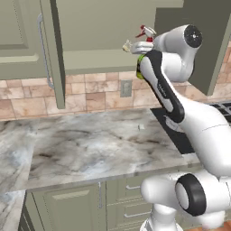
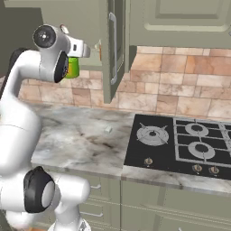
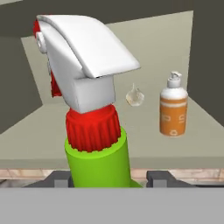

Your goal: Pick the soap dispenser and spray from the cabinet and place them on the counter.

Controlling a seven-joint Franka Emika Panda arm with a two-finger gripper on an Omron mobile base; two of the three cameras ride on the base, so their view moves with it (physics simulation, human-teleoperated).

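Note:
The spray (image 3: 98, 131), a green bottle with a red collar and white trigger head, stands upright right in front of the hand camera. My gripper (image 3: 108, 177) is shut on its green body, one dark fingertip on each side. In the base views the spray (image 1: 140, 67) (image 2: 72, 67) hangs high beside my hand, at the open cabinet (image 1: 113, 27) and well above the counter (image 1: 90, 144). The soap dispenser (image 3: 173, 111), orange with a white pump, stands further back on the cabinet shelf (image 3: 183, 144), to the right of the spray.
Both cabinet doors (image 1: 54, 54) (image 2: 113, 49) stand open, flanking my hand. A small clear object (image 3: 134, 96) sits at the back of the shelf. The black stovetop (image 2: 180, 144) lies right of the marble counter (image 2: 81, 135). A small pale scrap (image 2: 108, 129) rests on the marble.

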